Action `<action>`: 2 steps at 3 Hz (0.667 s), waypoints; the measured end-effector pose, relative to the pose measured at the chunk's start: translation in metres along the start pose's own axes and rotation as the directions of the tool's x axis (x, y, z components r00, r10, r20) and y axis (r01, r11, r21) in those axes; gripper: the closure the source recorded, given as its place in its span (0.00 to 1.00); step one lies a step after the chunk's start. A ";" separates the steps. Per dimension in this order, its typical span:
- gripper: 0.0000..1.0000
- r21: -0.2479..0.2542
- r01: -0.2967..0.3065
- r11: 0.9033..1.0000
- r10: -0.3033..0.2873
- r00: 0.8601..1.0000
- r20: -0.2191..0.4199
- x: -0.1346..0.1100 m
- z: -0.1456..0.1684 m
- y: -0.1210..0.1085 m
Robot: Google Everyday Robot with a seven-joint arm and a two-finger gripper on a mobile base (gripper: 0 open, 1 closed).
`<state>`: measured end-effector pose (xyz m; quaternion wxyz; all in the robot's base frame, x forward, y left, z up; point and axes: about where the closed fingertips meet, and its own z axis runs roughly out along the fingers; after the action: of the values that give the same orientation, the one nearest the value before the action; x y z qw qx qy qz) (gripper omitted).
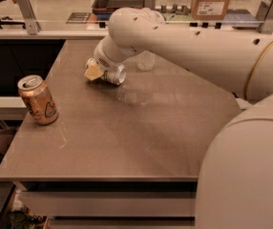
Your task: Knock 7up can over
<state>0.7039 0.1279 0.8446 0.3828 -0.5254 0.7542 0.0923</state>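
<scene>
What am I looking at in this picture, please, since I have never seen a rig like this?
This is one camera view, looking down on a table past the robot's pale body. Its single arm reaches toward the table's far part, ending in the gripper. Right against it lies the 7up can, apparently on its side; whether it is gripped, I cannot tell. An orange-gold can stands upright near the picture's left edge, and a clear plastic bottle stands behind the arm.
</scene>
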 end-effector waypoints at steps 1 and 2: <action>1.00 -0.029 0.015 0.999 -0.015 1.000 0.003 -0.001 0.019 0.007; 0.83 -0.029 0.015 0.999 -0.015 1.000 0.003 -0.007 0.013 0.005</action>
<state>0.7070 0.1423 0.8391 0.3770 -0.5365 0.7482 0.1010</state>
